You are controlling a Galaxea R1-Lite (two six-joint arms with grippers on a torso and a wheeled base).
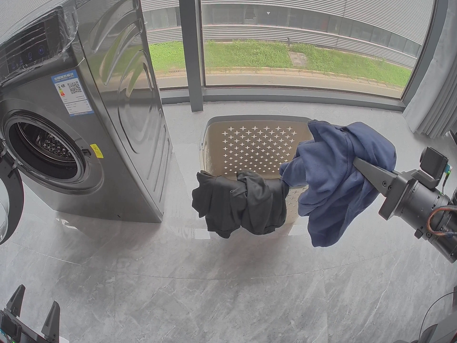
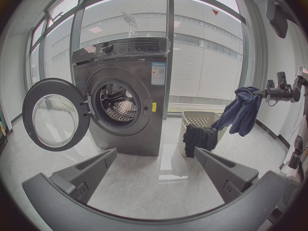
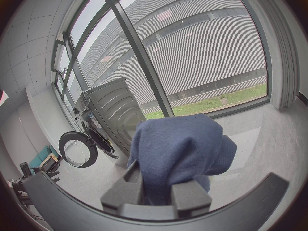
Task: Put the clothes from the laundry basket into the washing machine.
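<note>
The blue top (image 1: pixel 342 177) hangs in the air over the right side of the laundry basket (image 1: pixel 252 144). One end of it dips down to the rim, just beside the black top (image 1: pixel 240 206). The black top is draped over the basket's front edge.

The washing machine (image 1: pixel 119 110) stands to the left with its door (image 2: pixel 56 114) swung wide. Its drum (image 1: pixel 47 148) looks bare inside (I see no cloth in there). So I think no clothes are in yet, and both tops are left to move.

The right gripper (image 1: pixel 362 165) pinches a bunch of the blue top tight. The left gripper (image 1: pixel 35 306) is well above the floor, fingers spread apart, holding nothing.
</note>
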